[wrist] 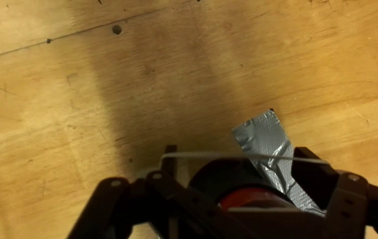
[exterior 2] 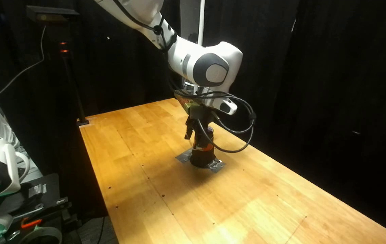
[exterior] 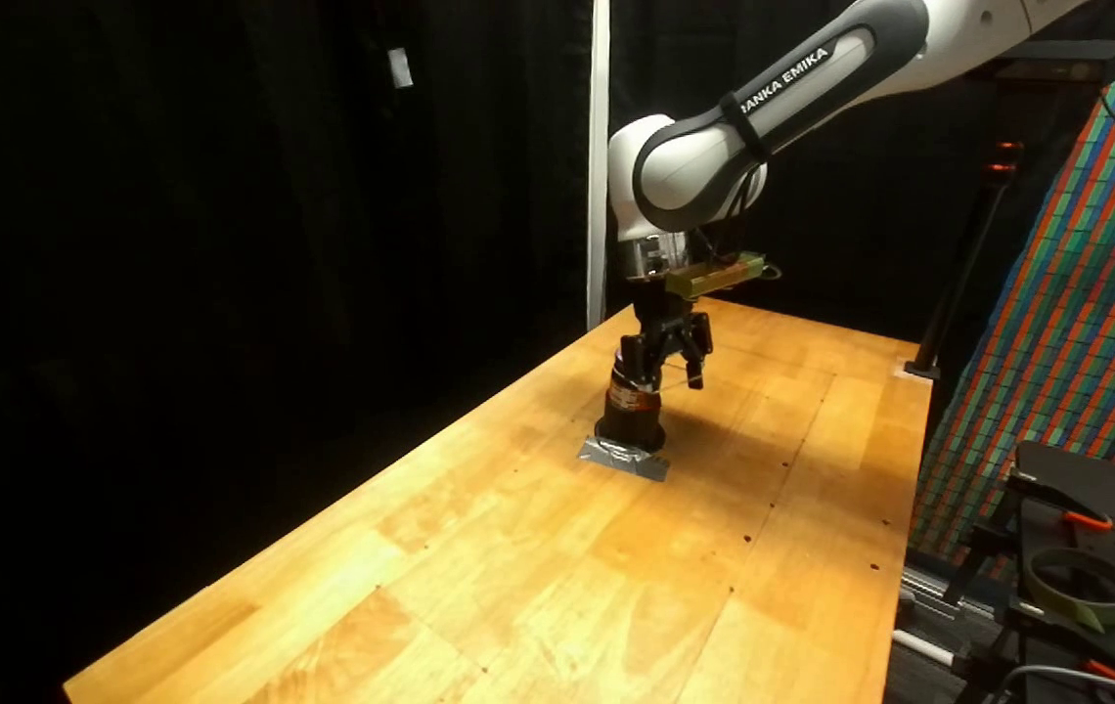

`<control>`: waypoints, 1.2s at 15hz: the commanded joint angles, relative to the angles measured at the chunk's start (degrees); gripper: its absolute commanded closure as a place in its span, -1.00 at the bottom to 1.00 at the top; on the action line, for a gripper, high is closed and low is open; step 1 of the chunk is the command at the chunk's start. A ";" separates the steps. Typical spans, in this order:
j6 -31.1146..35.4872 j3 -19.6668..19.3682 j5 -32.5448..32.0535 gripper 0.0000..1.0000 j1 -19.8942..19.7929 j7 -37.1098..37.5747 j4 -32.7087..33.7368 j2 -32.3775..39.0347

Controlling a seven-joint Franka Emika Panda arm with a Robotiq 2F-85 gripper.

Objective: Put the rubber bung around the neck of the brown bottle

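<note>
The brown bottle stands upright on the table with its dark lower part taped down. Its orange label also shows in an exterior view, and a red strip of it in the wrist view. My gripper is at the bottle's upper part, pointing down, fingers apart. A thin pale rubber band, seemingly the bung, is stretched between the two fingers; it also shows in an exterior view. In the wrist view the gripper covers most of the bottle. Whether the band encircles the neck cannot be told.
Grey tape holds the bottle's base to the wooden table. Black cables loop beside the gripper. A dark post stands at a table corner. A cart with a tape roll is beside the table.
</note>
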 commanded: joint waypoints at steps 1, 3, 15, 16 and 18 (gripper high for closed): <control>5.32 -0.19 0.27 -0.12 0.22 -0.17 -9.45 -5.87; 9.21 -0.17 0.20 0.16 0.33 -0.15 -13.67 -8.38; 48.25 0.27 2.03 0.78 0.25 1.98 -38.76 -19.56; 51.47 0.73 2.91 0.79 -0.03 1.73 -40.47 -20.13; 57.89 1.98 5.31 0.79 -0.68 0.90 -43.42 -20.90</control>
